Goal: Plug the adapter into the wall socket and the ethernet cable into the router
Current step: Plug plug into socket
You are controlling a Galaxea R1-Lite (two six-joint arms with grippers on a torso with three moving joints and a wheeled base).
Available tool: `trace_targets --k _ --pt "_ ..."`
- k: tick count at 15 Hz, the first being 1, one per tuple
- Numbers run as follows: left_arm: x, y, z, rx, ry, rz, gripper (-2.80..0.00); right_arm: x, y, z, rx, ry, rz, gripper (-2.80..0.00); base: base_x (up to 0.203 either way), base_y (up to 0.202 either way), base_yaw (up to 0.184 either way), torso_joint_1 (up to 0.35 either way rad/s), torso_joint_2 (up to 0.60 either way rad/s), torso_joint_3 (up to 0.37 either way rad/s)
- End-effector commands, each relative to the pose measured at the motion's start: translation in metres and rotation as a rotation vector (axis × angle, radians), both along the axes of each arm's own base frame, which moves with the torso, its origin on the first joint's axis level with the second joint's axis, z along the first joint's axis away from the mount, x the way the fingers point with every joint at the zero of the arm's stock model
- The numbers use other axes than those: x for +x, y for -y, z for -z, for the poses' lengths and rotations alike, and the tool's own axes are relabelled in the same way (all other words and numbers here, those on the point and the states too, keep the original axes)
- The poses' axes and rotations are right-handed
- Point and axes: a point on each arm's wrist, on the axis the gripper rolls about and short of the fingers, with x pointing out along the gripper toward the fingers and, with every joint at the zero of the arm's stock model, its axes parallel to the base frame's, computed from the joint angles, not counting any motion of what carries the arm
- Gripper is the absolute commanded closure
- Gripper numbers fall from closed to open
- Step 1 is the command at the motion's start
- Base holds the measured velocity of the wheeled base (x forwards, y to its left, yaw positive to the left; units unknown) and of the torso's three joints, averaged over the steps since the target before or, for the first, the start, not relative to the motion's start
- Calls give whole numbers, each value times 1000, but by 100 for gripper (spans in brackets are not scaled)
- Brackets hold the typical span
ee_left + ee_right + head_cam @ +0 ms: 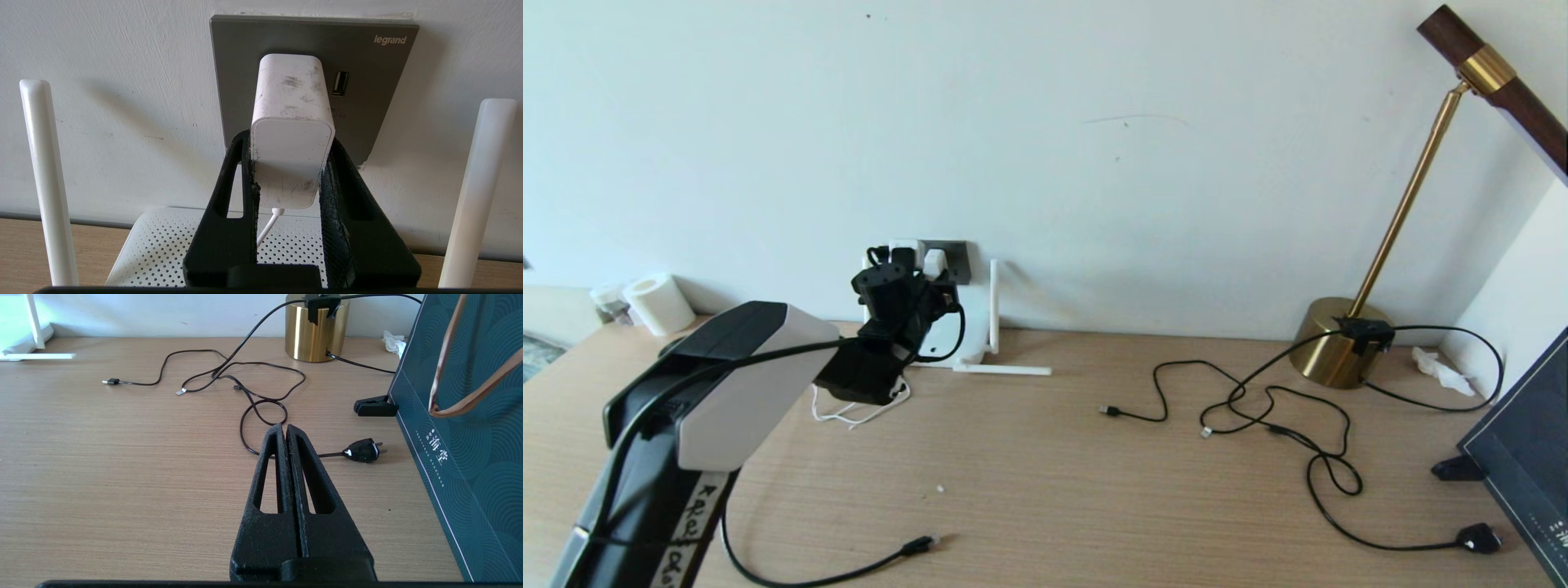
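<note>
The left gripper [290, 163] is up at the wall above the desk's [1045, 457] back edge, toward the back left corner, its jaws clamped on the two sides of the adapter [291, 134]. The adapter's front end meets the face of the wall socket [367, 98], a dark grey plate that also carries a small USB port; whether the pins are fully seated cannot be told. The adapter's thin white cord [267, 228] drops from its rear end toward the router [155, 249], which lies flat against the back edge directly beneath the socket, with one antenna [47, 179] standing on each side of the gripper and another lying on the desk beside the router.

The ethernet cable [849, 572] lies loose near the front edge, left of centre, its clear-tipped plug apart from the router.

The right gripper [286, 433] hovers over the right half of the desk with its jaws pressed together and holding nothing. Ahead of it lie thin black cords [245, 384] in loops, a small black plug [361, 450], and a brass lamp base [316, 332] near the back edge. A dark green paper bag [470, 428] stands at the right edge.
</note>
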Motion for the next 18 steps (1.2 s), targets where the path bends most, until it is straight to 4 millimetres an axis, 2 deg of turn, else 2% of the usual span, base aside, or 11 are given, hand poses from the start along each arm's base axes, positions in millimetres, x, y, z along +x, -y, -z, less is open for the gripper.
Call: trace_targets --k 1,9,18 --pt "0 2 1 -1 2 1 0 0 0 0 0 -1 0 0 0 0 0 0 0 0" --pt "1 5 -2 -3 16 8 0 0 0 0 0 -1 0 0 0 0 0 0 0 0" --pt "6 -11 1 7 17 34 0 0 0 0 0 -1 0 0 0 0 0 0 0 0"
